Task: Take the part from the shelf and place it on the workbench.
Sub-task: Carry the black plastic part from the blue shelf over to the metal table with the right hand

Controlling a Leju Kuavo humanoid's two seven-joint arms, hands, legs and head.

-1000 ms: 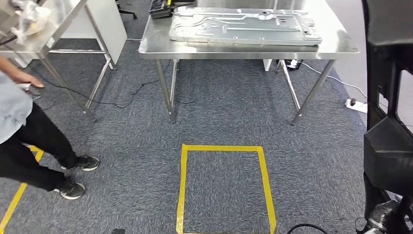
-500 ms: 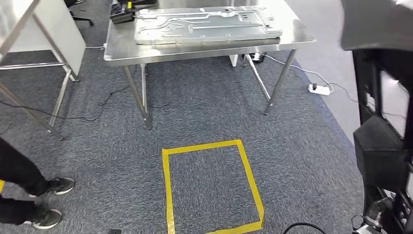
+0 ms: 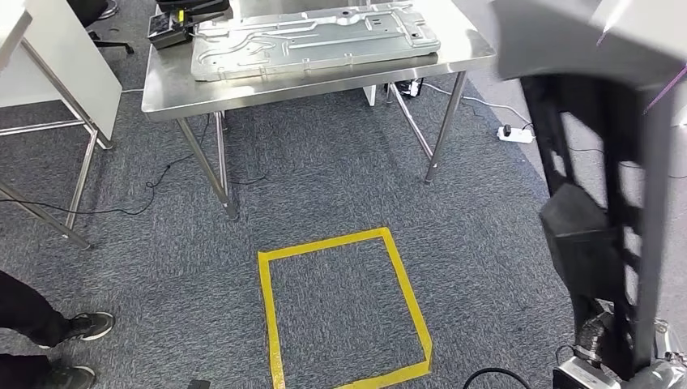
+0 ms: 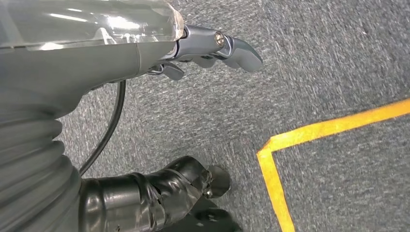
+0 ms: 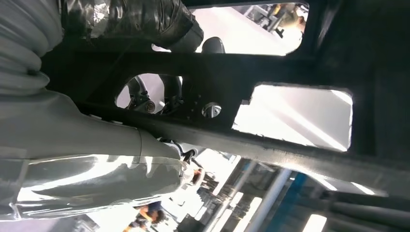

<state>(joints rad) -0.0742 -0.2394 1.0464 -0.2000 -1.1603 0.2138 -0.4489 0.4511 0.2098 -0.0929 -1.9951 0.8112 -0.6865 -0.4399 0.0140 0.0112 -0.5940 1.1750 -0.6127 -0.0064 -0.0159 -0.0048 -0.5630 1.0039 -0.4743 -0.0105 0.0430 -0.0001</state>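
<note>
**Desk:** What are the robot's arms doing?

**Photographer:** The left robot hand (image 4: 159,53) hangs low over the grey carpet (image 3: 486,211), just beside a corner of the yellow tape square (image 3: 324,243). Its fingers are loosely spread and it carries nothing. The right robot hand (image 5: 111,140) is raised against the black part (image 3: 582,243). In the right wrist view its fingers (image 5: 145,101) are behind that part, seen through a round opening, and clasp it.

**Desk:** And where is the part?

**Photographer:** It is in the air to the right of the yellow tape square. It is a tall dark frame with several cut-outs, and it is well apart from the table (image 3: 324,85), which stands beyond the square.

**Desk:** Give me the counts.

**Photographer:**
- One black part, held up on the right.
- One yellow tape square on the carpet.
- One steel table beyond the square, carrying one large pressed metal plate (image 3: 316,36).
- One black case (image 3: 182,16) at the plate's far left end.
- A second table (image 3: 49,81) further left of the square, partly cut off by the frame.
- One white power strip (image 3: 516,133) on the floor, beyond the square and to its right.
- Two dark shoes (image 3: 89,324), a person's, left of the square.
</note>
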